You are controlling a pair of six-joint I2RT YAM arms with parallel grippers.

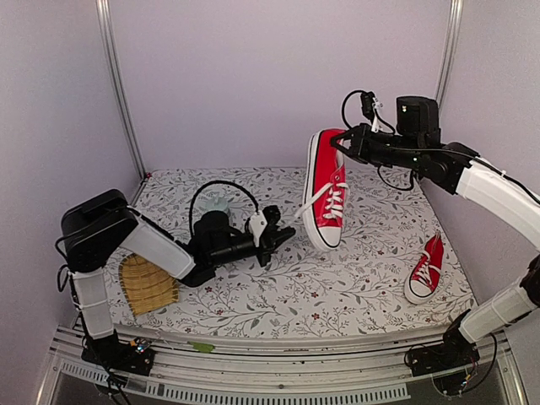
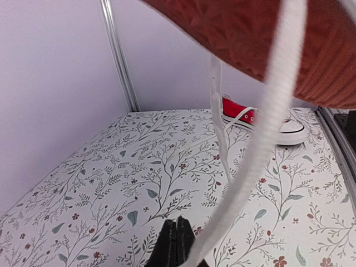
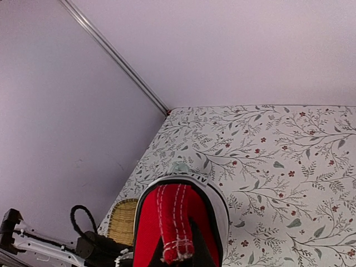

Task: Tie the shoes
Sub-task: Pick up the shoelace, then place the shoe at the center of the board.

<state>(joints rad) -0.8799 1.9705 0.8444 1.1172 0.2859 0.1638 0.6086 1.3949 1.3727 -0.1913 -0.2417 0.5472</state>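
A red sneaker [image 1: 327, 194] is being held in the air by its heel in the clenched right gripper [image 1: 340, 142], hanging toe-down above the floral tablecloth [image 1: 278, 291]. A white lace [image 1: 310, 202] is being drawn from it down towards the left gripper [image 1: 283, 234]. In the left wrist view the fingers [image 2: 169, 245] are being pressed together with the lace running against them, but it cannot be told whether the lace is pinched. The second sneaker [image 1: 424, 268] is lying on the cloth near the right edge, well apart from the first. A woven basket tray [image 1: 145, 285] is being partly covered by the left arm, its visible weave showing bare.
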